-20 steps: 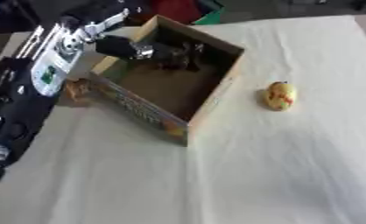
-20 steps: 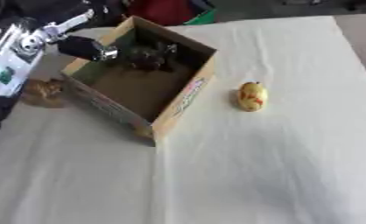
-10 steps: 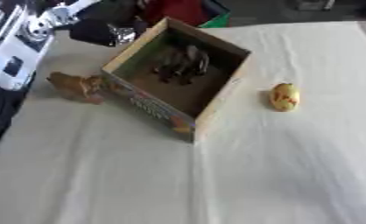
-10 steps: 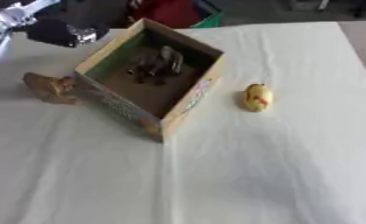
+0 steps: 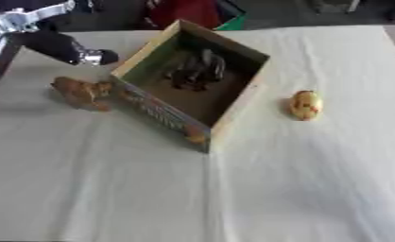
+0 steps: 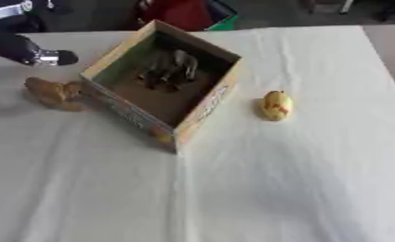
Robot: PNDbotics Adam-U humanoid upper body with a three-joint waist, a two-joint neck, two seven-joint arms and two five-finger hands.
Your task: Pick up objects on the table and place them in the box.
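White cloth-covered table (image 5: 300,179), dark floor and a red item past the far edge. Left hand (image 5: 85,56) at upper left, above the table, just left of the box; fingers too blurred, can't tell if spread or curled. Right hand out of sight. Brown toy animal (image 5: 81,92) lies on the cloth beside the box's left wall. Open cardboard box (image 5: 164,111) at centre, dark toy figure (image 5: 197,71) inside. Yellow ball (image 5: 306,105) right of the box, apart from it.

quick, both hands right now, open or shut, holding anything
Left hand: up at the left beside the box, holding nothing that shows; whether its fingers are open or shut cannot be told.
Right hand: not in view.
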